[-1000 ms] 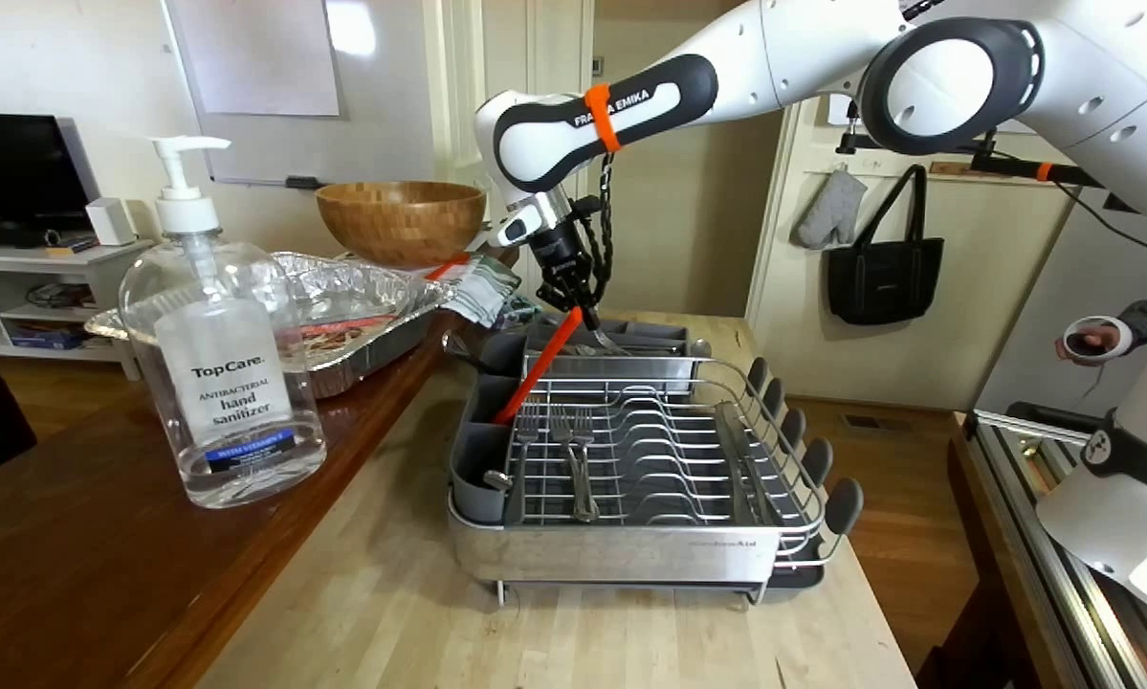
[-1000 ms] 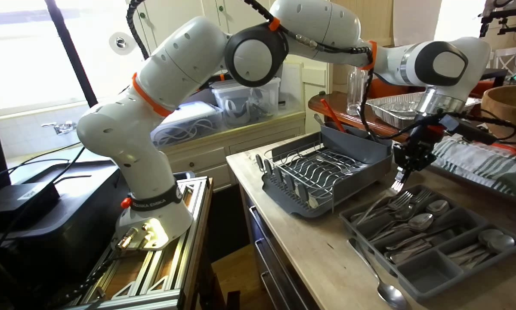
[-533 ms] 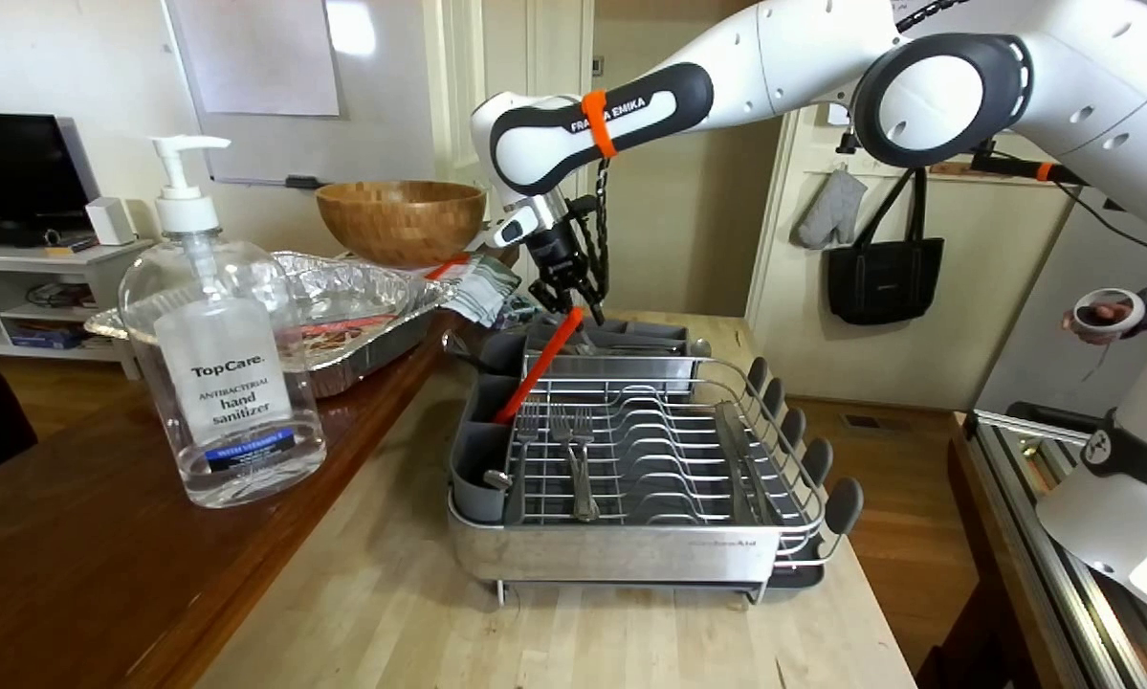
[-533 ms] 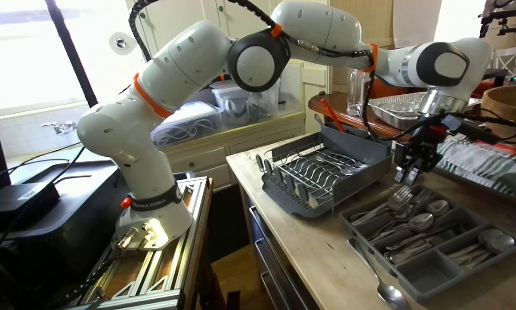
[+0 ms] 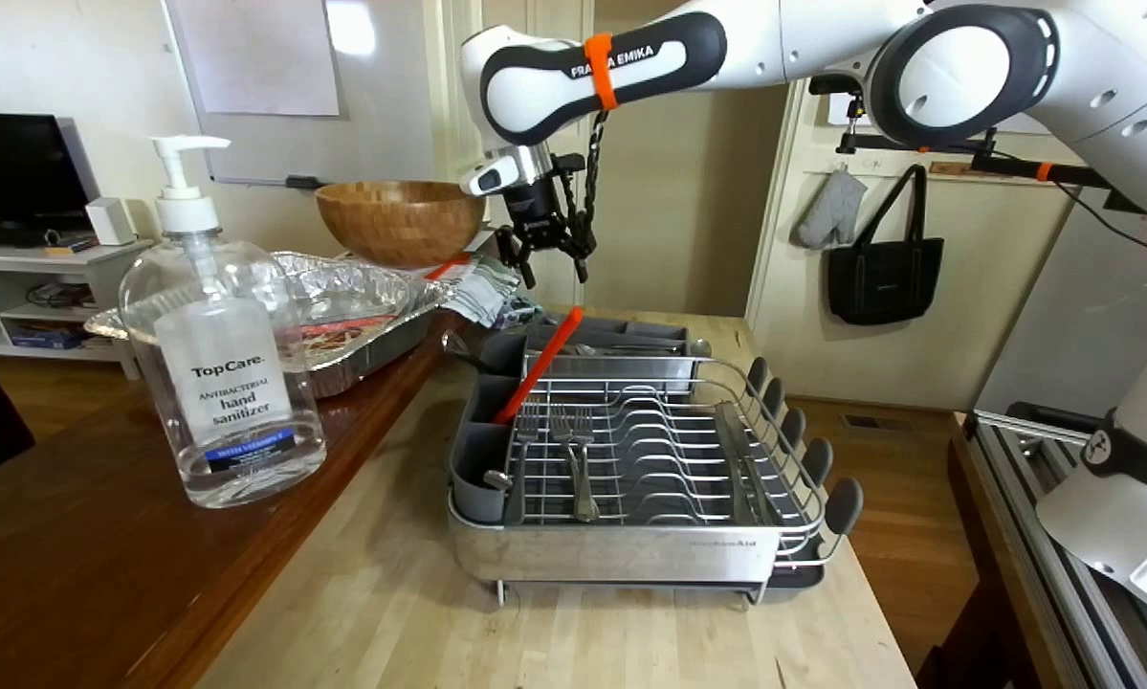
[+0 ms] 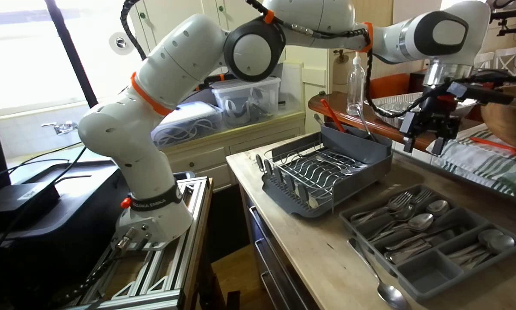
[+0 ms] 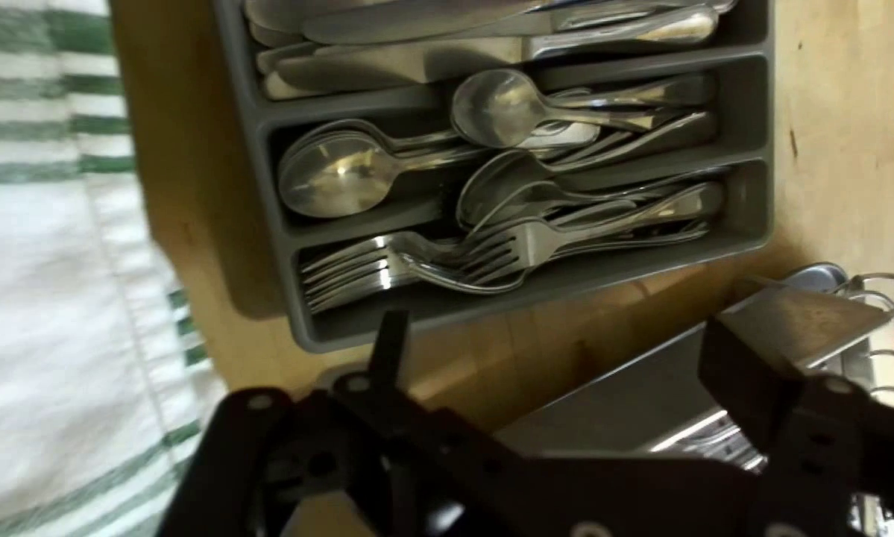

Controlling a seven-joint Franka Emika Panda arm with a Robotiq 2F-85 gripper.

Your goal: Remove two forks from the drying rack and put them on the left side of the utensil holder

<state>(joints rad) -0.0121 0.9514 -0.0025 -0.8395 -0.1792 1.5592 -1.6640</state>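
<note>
While clear of forks (image 7: pixel 540 240), tool (image 5: pixel 556 277) agape

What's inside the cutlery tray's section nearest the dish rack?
In the wrist view, that section of the cutlery tray holds overlapping forks and what looks like a spoon. Anything under them is covered.

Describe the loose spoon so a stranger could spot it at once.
In an exterior view, find the wooden counter. Next to its wire drying rack sits a grey cutlery tray. The loose spoon lies just outside that tray, on the wood itself, unlike the spoons inside.
</note>
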